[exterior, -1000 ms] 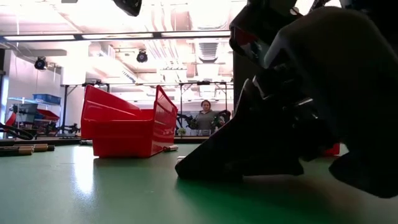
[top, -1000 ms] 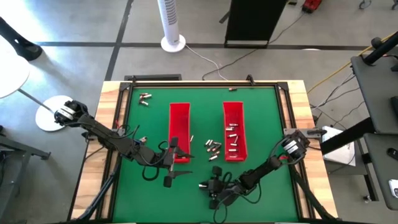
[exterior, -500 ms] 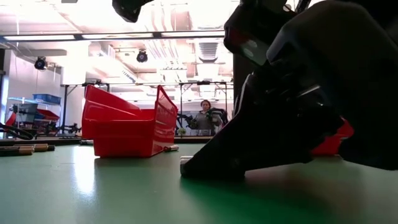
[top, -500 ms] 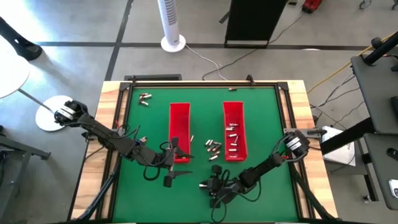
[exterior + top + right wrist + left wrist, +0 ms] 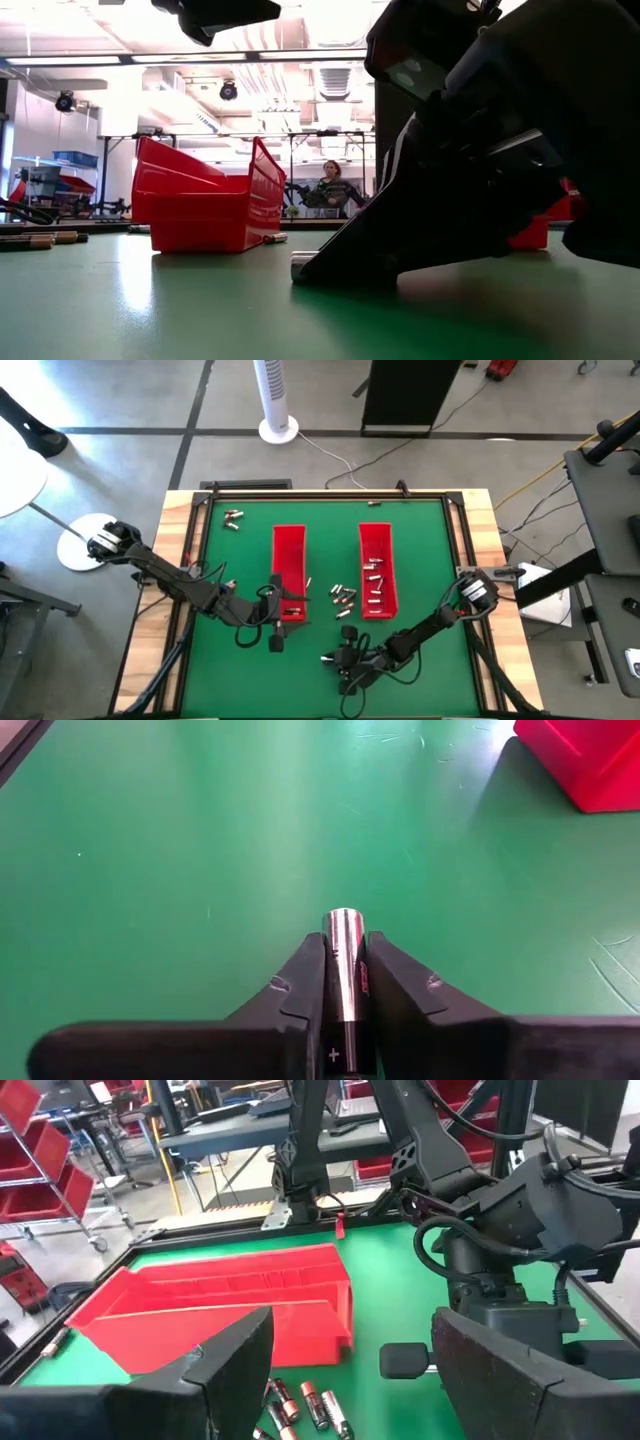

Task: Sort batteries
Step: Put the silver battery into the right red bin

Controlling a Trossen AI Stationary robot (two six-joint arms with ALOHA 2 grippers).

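Observation:
Small silvery batteries lie loose on the green mat [image 5: 343, 597] between two long red trays, and show in the left wrist view [image 5: 300, 1410]. More batteries lie inside the right tray [image 5: 375, 575], and a few near the far left corner [image 5: 233, 516]. My right gripper [image 5: 335, 658] is low near the table's near edge, shut on one battery [image 5: 343, 935]. My left gripper [image 5: 275, 630] is open at the near end of the left tray [image 5: 288, 575], raised above the mat [image 5: 215, 12], its fingers wide apart [image 5: 350, 1345]. My right gripper pinches a silvery battery between its two fingers, which lie along it. The battery's rounded end [image 5: 343, 920] sticks out past the fingertips. The fingers slant down, pointing toward the table's left side. In the low view that end [image 5: 300, 265] is down at the mat; whether it rests there I cannot tell.
The right tray [image 5: 375, 565] stands just beyond the right gripper, and the left tray's corner shows in the right wrist view [image 5: 590, 760]. Open green mat [image 5: 200, 840] lies ahead of the held battery. Cables trail beside both arms. A person stands in the room behind the table [image 5: 330, 190].
My left gripper has drawn in toward the near end of the left tray and turned, but its spread fingers still show from above. It reaches farther into the top of the low view. My right gripper has shifted slightly; the battery's end now shows at its tips.

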